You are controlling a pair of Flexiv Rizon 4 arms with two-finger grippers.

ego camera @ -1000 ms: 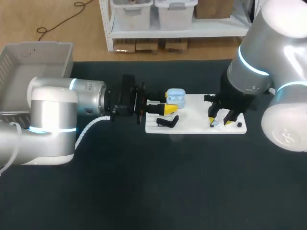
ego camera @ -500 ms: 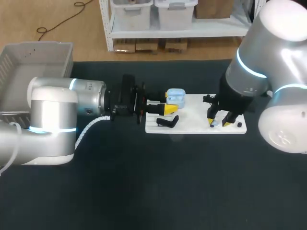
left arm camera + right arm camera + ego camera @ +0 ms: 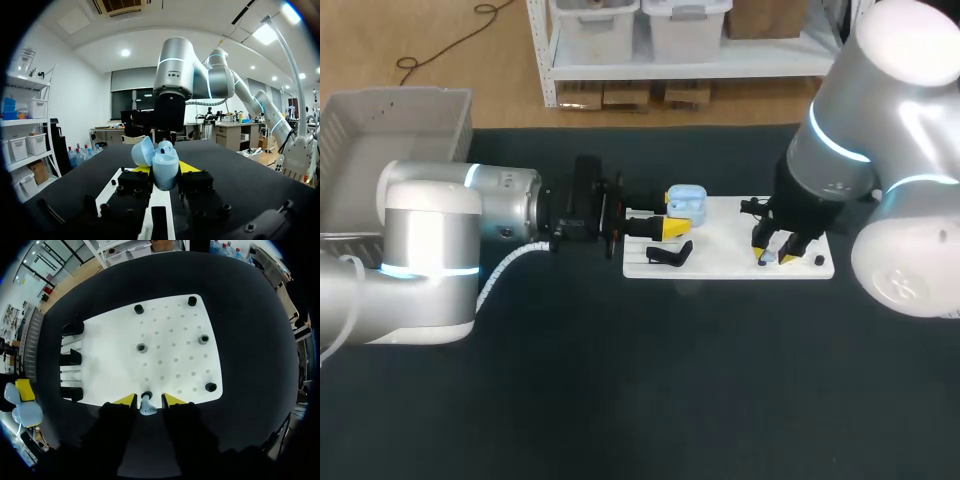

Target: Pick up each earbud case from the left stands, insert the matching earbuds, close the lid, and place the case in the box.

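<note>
My left gripper (image 3: 669, 214) reaches in level from the left, shut on a light blue earbud case (image 3: 687, 203) with its lid open, at the left end of the white board (image 3: 730, 235). The left wrist view shows the case (image 3: 164, 164) clamped between the yellow tips of that gripper (image 3: 165, 170). My right gripper (image 3: 775, 257) points down at the board's right front edge. In its wrist view a small light blue earbud (image 3: 146, 405) stands on a peg between the fingers of the right gripper (image 3: 148, 400), with thin gaps on both sides.
Black stands (image 3: 70, 359) line the board's left end, one (image 3: 670, 255) lying near the held case. Several small pegs (image 3: 203, 339) dot the board (image 3: 165, 330). A grey bin (image 3: 380, 130) sits at the far left of the dark table.
The right gripper's fingers have drawn closer together around the earbud, and it has shifted slightly left. The left arm and the case have not moved.
</note>
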